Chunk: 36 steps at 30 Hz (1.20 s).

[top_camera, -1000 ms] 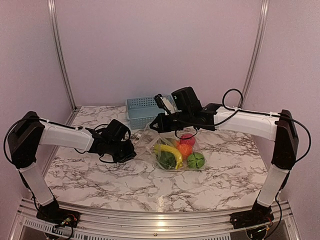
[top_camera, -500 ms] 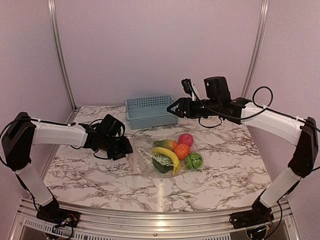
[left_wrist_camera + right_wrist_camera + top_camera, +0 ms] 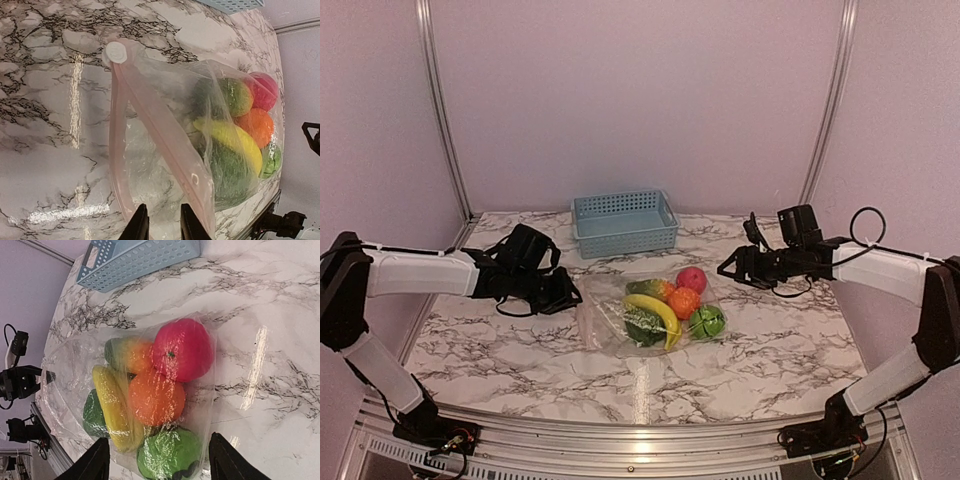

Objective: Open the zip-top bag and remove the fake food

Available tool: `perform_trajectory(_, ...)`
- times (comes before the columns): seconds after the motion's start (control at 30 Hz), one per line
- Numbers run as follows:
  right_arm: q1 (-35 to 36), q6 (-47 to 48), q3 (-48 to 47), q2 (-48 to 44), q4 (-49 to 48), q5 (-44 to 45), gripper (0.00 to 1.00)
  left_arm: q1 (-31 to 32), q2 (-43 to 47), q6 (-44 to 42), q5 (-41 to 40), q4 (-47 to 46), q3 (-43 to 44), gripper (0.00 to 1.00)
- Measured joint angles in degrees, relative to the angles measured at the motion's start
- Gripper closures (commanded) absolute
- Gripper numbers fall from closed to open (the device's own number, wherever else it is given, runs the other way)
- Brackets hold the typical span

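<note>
Fingers (image 3: 141,226): left gripper (image 3: 161,227) barely parted, right gripper (image 3: 161,460) wide, both empty; zip-top bag (image 3: 605,325) gapes mid-frame, so fishing out fake food (image 3: 665,310) is next, I reckon.

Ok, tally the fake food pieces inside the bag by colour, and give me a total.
Red fruit: 1
Orange fruit: 1
Yellow banana: 1
Dark green piece: 1
Light green piece: 1
Green-to-orange piece: 1
Total: 6
</note>
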State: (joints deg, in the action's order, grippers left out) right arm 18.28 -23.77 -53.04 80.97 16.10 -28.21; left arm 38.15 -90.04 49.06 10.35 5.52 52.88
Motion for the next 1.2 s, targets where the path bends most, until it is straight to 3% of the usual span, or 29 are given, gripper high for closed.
perform_trajectory(0.13, -1.3, 0.0, 0.9, 0.5, -0.5, -2.6, 0.34, 0.0, -1.5, 0.2, 3.0, -4.1, -0.7, 0.85)
perform_trajectory(0.33, -1.3, 0.2, 0.8, 6.0, -1.9, -6.2, 0.34, 0.5, -8.1, 2.8, 7.4, -13.4, -1.7, 0.83)
perform_trajectory(0.73, -1.4, 0.1, 2.3, 13.3, -7.5, -11.1, 0.37, 3.6, -16.5, 8.5, 11.6, -28.3, -2.8, 0.62)
perform_trajectory(0.83, -1.4, -0.3, 3.3, 15.4, -9.3, -12.2, 0.44, 4.2, -17.9, 9.6, 12.7, -32.6, -3.7, 0.55)
perform_trajectory(1.13, -1.5, -2.0, 5.3, 17.0, -14.1, -15.4, 0.85, 6.1, -20.5, 13.7, 17.1, -47.9, -5.6, 0.47)
perform_trajectory(1.2, -1.5, -2.3, 5.7, 17.0, -15.0, -15.9, 0.92, 6.7, -22.1, 14.2, 17.6, -48.9, -4.7, 0.40)
